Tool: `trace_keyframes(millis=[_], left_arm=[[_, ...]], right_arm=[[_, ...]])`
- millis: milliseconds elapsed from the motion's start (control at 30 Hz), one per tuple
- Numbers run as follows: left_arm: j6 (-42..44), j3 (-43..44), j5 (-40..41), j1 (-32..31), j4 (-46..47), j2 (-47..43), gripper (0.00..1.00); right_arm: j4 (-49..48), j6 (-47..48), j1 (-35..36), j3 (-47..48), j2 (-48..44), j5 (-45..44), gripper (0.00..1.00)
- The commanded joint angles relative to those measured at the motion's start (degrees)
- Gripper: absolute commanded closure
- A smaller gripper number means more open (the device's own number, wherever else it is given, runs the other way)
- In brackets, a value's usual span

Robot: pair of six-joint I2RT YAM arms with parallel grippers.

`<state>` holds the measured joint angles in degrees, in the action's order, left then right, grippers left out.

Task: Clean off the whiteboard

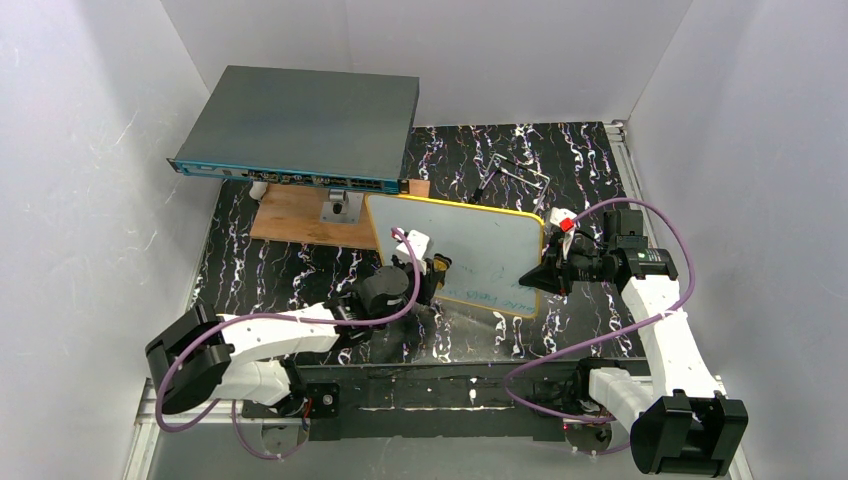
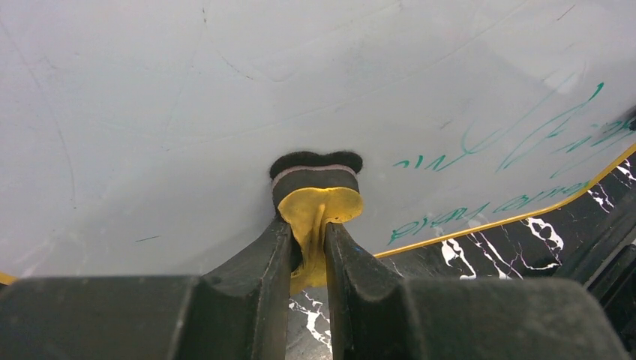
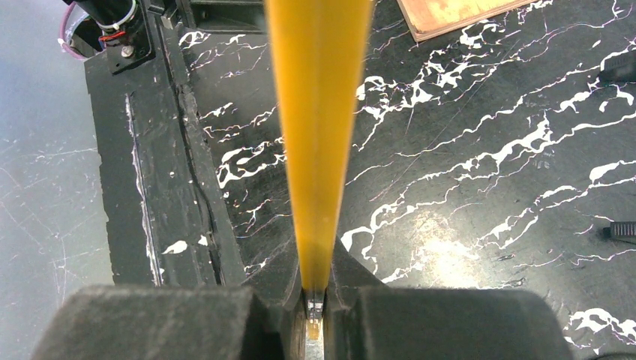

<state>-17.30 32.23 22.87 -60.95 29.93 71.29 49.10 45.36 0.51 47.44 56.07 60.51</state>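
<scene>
Near edge: both arms reach forward from their bases over the black marbled worktop (image 3: 487, 187).

Left hand (image 2: 307, 229) pinches a small eraser (image 2: 315, 184). The yellow back is squeezed between the fingers, and the dark felt faces away, pressed against the whiteboard (image 1: 470, 240). Felt-side out is the only way it could wipe.

Right hand (image 3: 316, 281) is pressed together on the board's right edge. Its wrist view shows only the yellow frame (image 3: 319, 112), running edge-on away from the jaws. Likely reason for this grip: to steady the board so wiping pressure does not push it about.

Board position: mid-worktop, between the two hands, and apparently raised at a tilt rather than lying flat. Whether its lower edge touches the worktop cannot be told.

Green handwriting (image 2: 525, 135) sits on the near right part of the board, right of the eraser. The surface left of and above the felt reads blank, apart from faint scratches and one small green dash. Judgement: erasing is partway done, and the next stroke needs to travel right, into the writing.

Hard to make out:
- The words are illegible.
- In the overhead view the left arm covers the board's near left corner.
- The right wrist view shows nothing of the board's face.

Farther back: a wooden board (image 1: 290, 215) lies behind the whiteboard's left end. A dark-grey box (image 1: 300, 125) sits at far left and overhangs it. A thin metal item on the far worktop is too small to identify.
</scene>
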Motion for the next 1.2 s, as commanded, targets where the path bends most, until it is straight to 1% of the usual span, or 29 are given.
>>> trace_keyframes(millis=[0,100,400,567,767,933,1067,1167], left_arm=[[-0.2,2.0,-2.8,1.2,2.0,1.8,1.00],[0.7,3.3,-4.8,0.9,1.8,3.7,1.00],[2.6,3.9,-5.3,-0.1,1.3,4.4,1.00],[4.2,5.1,-7.0,-0.9,1.5,5.5,1.00],[6.2,9.9,-6.8,-4.1,2.2,10.5,1.00],[8.0,14.1,-6.0,-6.7,1.0,14.8,1.00],[8.0,13.3,-4.8,-7.1,1.1,13.9,1.00],[7.8,11.1,-3.1,-7.1,1.1,11.6,1.00]], right_arm=[[6.8,0.9,1.5,-0.9,-0.3,-4.0,0.99],[6.9,0.9,1.6,-0.9,-0.3,-4.1,0.99],[6.8,0.8,1.5,-0.9,-0.1,-4.0,0.99],[6.7,0.8,1.6,-0.9,0.0,-4.0,0.99],[6.7,0.8,1.6,-1.0,-0.1,-4.0,0.99],[6.8,0.8,1.6,-1.0,-0.2,-4.1,0.99],[6.8,0.8,1.6,-1.0,-0.3,-4.1,0.99],[6.8,0.8,1.5,-0.9,-0.4,-4.1,0.99]])
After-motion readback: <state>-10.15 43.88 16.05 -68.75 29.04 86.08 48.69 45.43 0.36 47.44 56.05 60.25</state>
